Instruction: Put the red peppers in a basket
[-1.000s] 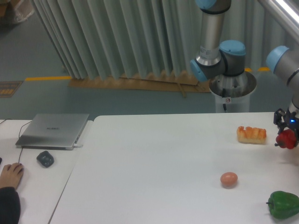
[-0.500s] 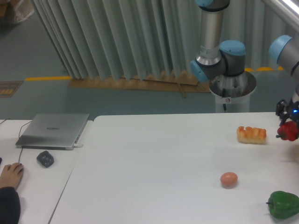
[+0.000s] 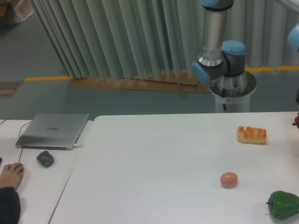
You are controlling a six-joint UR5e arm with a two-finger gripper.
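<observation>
Only a thin red sliver of the red pepper shows at the frame's right edge, held above the white table. My gripper is almost wholly past that edge; a dark strip of it shows just above the pepper, so its fingers are hidden. The pepper hangs clear of the tabletop, so the gripper is still shut on it. No basket is in view.
An orange bread-like piece lies at the right rear of the table. A tan egg and a green pepper sit at the front right. A laptop, mouse and a person's hand are at the left.
The gripper has carried the red pepper up and to the right, from beside the bread-like piece to nearly out of frame. Nothing else has moved.
</observation>
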